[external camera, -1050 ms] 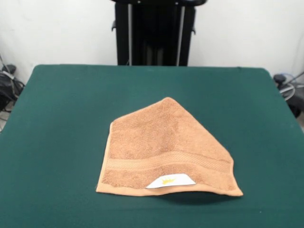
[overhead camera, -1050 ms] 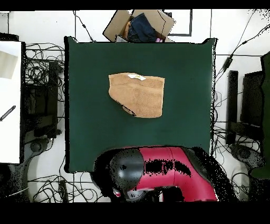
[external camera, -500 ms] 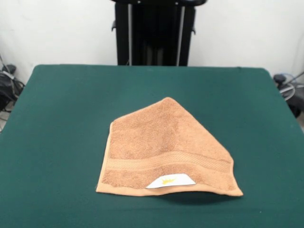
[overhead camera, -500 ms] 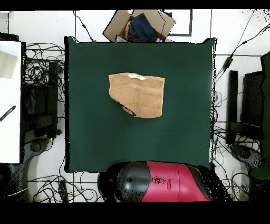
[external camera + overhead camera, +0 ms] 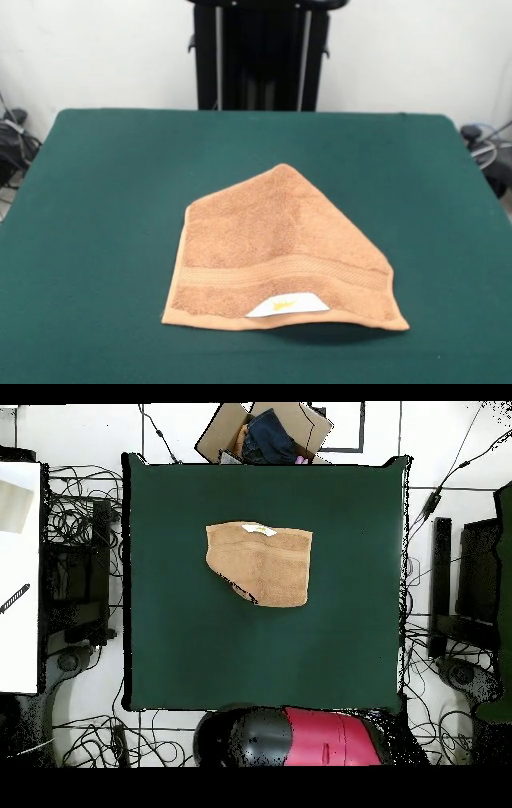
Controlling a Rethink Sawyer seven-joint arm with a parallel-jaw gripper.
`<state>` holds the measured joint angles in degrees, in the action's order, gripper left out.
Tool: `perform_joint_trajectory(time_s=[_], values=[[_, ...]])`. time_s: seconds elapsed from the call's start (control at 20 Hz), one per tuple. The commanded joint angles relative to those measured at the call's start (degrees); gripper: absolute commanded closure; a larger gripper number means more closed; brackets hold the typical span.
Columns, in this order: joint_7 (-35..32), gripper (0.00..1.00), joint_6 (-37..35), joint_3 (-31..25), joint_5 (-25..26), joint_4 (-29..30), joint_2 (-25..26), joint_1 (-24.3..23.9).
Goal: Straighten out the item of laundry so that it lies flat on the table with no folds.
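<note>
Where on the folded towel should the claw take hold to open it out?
Probably the folded-over corner of the towel at its apex, coming straight down from above. The diagonal edge from there suggests that corner is doubled over, with bare table all around.

Only the folded towel point(image 5: 276, 252) lies on the surface point(image 5: 104, 200); green cloth is open on every side of it.
</note>
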<state>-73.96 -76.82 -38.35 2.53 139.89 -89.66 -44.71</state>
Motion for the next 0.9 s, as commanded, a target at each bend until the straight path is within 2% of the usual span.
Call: perform_joint_trajectory(time_s=[0.05, 0.55, 0.9], values=[[2.4, 0.0, 5.8, 5.0, 1.8, 7.5, 1.3, 2.1], [0.8, 0.0, 8.8, 8.5, 4.7, 10.9, 0.8, 2.1], [2.2, 0.0, 7.0, 10.1, 4.2, 10.9, -1.1, 2.9]])
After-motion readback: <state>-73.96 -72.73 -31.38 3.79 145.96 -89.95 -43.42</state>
